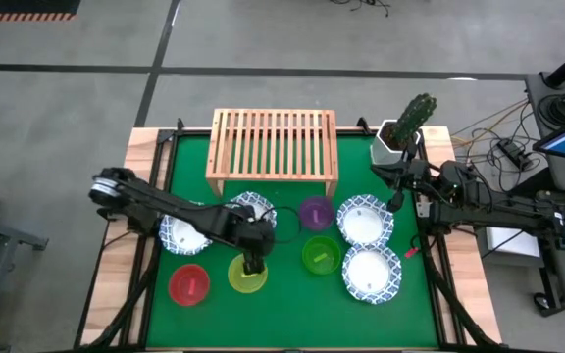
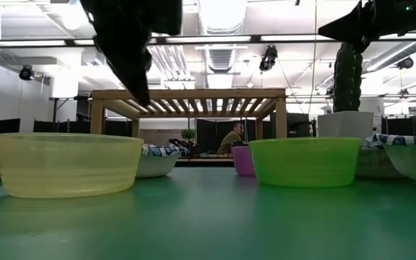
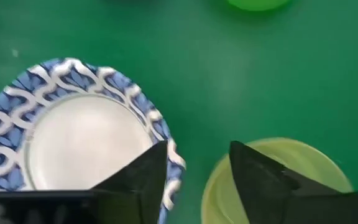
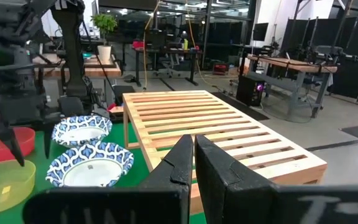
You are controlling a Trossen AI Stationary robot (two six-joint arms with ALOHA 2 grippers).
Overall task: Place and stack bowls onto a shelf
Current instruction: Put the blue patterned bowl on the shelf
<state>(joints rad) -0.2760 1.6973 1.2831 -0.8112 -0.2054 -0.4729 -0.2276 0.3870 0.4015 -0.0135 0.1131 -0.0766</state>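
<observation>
I see the shelf (image 1: 274, 149) top bare at upper centre, open to approach from above. Below it the bowls crowd the green table (image 1: 292, 309): the left gripper (image 1: 253, 263) hangs over the yellow bowl (image 1: 247, 276), beside a white bowl (image 1: 254, 209). The cactus pot (image 1: 397, 140) blocks the upper right corner. The table's lower strip lies free.

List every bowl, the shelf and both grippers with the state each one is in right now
Left gripper: open, over the yellow bowl.
Right gripper: shut, empty, beside the cactus pot.
Shelf: empty.
Red, green, purple bowls: upright, on the table.
Four white bowls: upright, unstacked.
</observation>
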